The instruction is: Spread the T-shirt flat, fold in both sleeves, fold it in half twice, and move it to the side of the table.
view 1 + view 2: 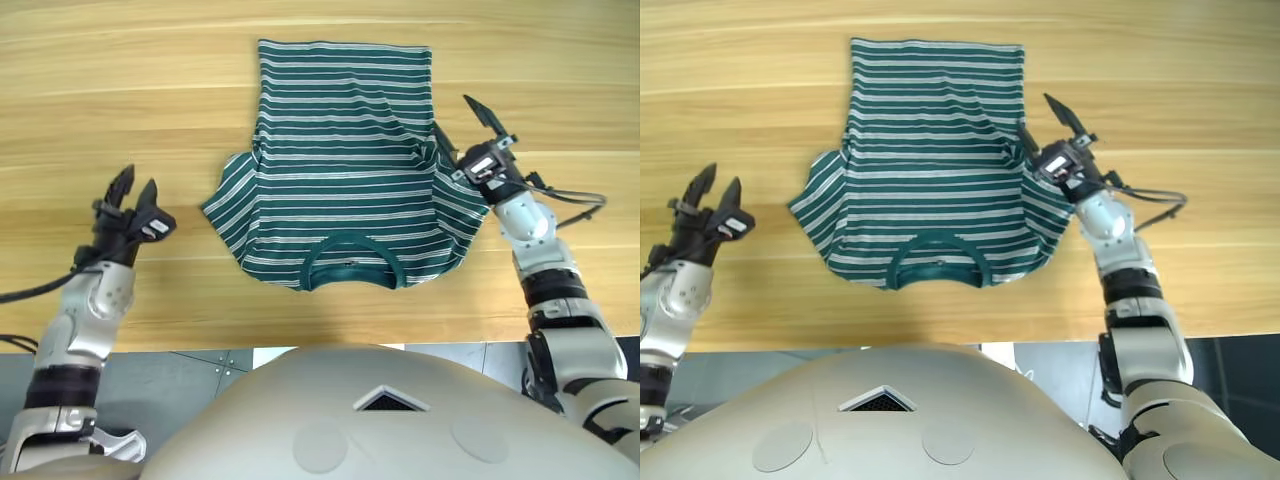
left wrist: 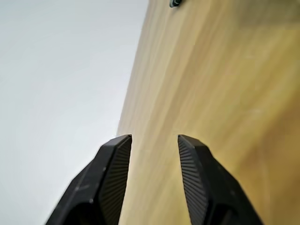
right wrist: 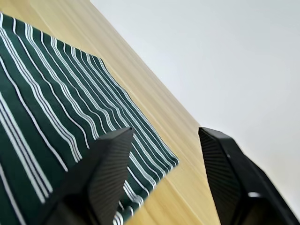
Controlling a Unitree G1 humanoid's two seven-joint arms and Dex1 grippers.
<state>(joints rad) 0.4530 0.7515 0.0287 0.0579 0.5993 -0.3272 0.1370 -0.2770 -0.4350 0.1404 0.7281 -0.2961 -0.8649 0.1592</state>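
- The T-shirt (image 1: 345, 160), dark green with thin white stripes, lies face up on the wooden table (image 1: 120, 80), near the middle of its width.
- Its collar (image 1: 350, 262) is the part closest to the robot.
- The left sleeve (image 1: 228, 205) sticks out flat from the shirt's left edge, and the right sleeve (image 1: 460, 215) lies somewhat rumpled at the right edge.
- The left gripper (image 1: 138, 180) is well to the left of the T-shirt, level with the left sleeve, over bare wood. Its fingers (image 2: 115, 164) stand apart with nothing between them.
- The right gripper (image 1: 455, 118) is at the T-shirt's right edge, just beyond the right sleeve. Its fingers (image 3: 110, 164) are spread wide and hold nothing. One tip is by the fabric edge, the other out over the wood. Whether it touches the cloth cannot be told.
- The straight hem (image 1: 345, 47) is the shirt's farthest part, lying flat.
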